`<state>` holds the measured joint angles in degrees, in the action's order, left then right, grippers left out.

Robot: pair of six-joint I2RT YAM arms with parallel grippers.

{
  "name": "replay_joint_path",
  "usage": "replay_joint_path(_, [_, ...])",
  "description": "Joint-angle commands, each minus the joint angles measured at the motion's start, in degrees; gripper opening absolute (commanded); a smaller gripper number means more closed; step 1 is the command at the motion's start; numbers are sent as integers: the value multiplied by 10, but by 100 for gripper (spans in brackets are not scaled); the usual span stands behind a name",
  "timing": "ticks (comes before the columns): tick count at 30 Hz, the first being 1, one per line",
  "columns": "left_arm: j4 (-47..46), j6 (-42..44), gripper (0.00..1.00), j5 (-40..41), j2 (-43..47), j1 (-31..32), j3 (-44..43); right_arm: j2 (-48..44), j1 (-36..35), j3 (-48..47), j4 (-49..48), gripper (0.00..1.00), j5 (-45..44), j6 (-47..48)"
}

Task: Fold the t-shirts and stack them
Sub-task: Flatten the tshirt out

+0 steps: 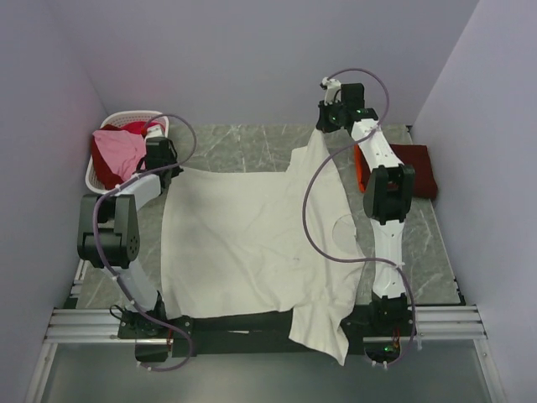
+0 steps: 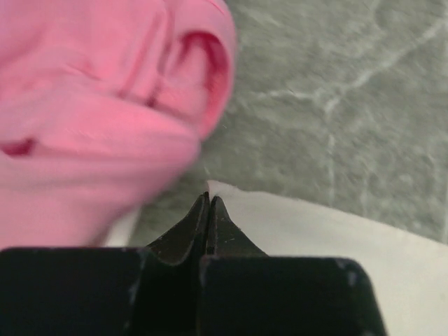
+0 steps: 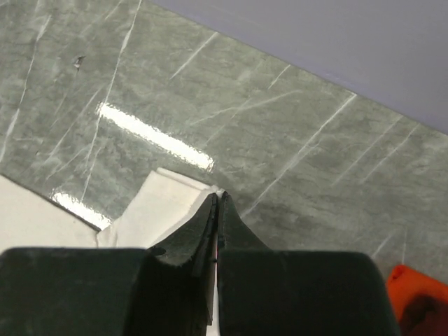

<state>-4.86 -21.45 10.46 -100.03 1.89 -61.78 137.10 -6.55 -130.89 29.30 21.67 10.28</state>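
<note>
The large cream-white t-shirt [image 1: 252, 243] lies spread over the table, one part hanging over the near edge. My left gripper [image 1: 159, 159] is shut on its far left corner [image 2: 231, 192], beside the basket. My right gripper [image 1: 329, 122] is shut on its far right corner [image 3: 175, 192] and holds it lifted above the table. A pink t-shirt [image 1: 117, 151] and a red one [image 1: 138, 128] sit in the white basket [image 1: 96, 172]; the pink one fills the left of the left wrist view [image 2: 91, 119]. A dark red folded t-shirt [image 1: 415, 168] lies at the far right.
An orange-red thing [image 1: 359, 166] lies beside the dark red shirt, partly behind my right arm; its corner shows in the right wrist view [image 3: 413, 297]. Walls close the table on three sides. Bare grey marble [image 1: 243, 143] shows beyond the cream shirt.
</note>
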Motion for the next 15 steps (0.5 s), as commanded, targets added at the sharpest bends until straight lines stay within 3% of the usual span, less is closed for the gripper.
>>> replay_joint_path(1, [-44,13,0,52,1,-16,-48,-35,-5,-45,-69,0,-16,-11])
replay_joint_path(5, [-62,18,0,24,0,-36,-41,-55,-6,2,-107,0,-11,-11])
replay_joint_path(9, [-66,24,0,-55,10,-36,-39,-78,-5,5,-85,0,9,-11])
replay_joint_path(12, [-74,15,0,-100,75,-36,-22,-156,-5,44,-54,0,37,5])
replay_joint_path(15, [-75,10,0,-121,181,-36,-5,-326,-6,110,-45,0,54,27])
